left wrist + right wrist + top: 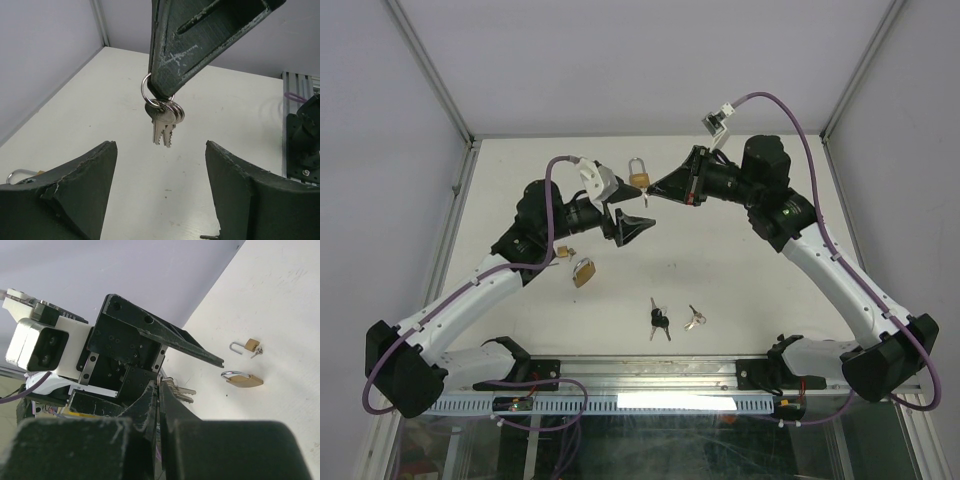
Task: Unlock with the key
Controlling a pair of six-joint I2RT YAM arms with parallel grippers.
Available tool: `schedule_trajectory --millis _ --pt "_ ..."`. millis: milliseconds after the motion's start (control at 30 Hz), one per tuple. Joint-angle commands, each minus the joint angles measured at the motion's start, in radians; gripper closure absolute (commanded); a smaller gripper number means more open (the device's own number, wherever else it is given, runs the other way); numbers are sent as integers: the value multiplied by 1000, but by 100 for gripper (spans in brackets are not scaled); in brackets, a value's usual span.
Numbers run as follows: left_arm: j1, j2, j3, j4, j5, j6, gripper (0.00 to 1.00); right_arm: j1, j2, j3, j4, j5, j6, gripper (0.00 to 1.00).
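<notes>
White table (750, 285); right pincer (653, 187) grips keys (163, 122).

The right gripper (160, 386) pinches keys (182, 391), three brass padlocks (243, 380) lying on the table (280, 315).

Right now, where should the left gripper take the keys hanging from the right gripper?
Probably the key blades, coming from the left. They hang tips down, free under the ring, which the shut right gripper pinches. The open left gripper faces them from the left.
</notes>
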Motion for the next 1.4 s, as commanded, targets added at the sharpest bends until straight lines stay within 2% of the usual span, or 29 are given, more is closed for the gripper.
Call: schedule_trajectory --millis 0,167,300,333,533,700,900,967,1000,1100,1167,1200,1233,1367 --pt "-8 8 65 85 5 15 30 8 -34 8 66 -1 4 100" --pt "-10 6 65 103 74 -3 45 8 -32 7 65 2 -2 100" --pt "-10 -3 59 104 91 -12 71 7 -32 10 58 2 -10 100" --pt "-10 -6 60 96 91 -11 75 7 -31 12 55 3 -14 100" --pt "-11 -29 57 38 105 -17 83 6 -32 18 25 13 -39 100" --pt "-10 -29 66 27 102 -59 100 7 -18 24 6 6 -53 100" --pt "-11 -26 89 -38 99 -90 100 6 -2 51 -55 -10 -98 100" --pt "-10 -26 96 -67 115 -122 100 5 10 68 -107 -60 -147 100" --pt "-10 -26 101 -77 121 -142 100 -1 19 82 -133 -94 -196 90" --pt "-11 -24 120 -129 158 -177 100 -26 25 113 -198 -231 -319 34" --pt "-10 -19 137 -182 185 -176 100 -49 17 129 -224 -325 -404 6" --pt "-11 -17 145 -210 205 -165 100 -60 13 136 -242 -364 -453 1" --pt "-10 -15 152 -241 222 -149 100 -60 11 140 -251 -400 -495 0" --pt "-11 -3 202 -382 264 -54 100 -60 18 121 -242 -498 -607 9"
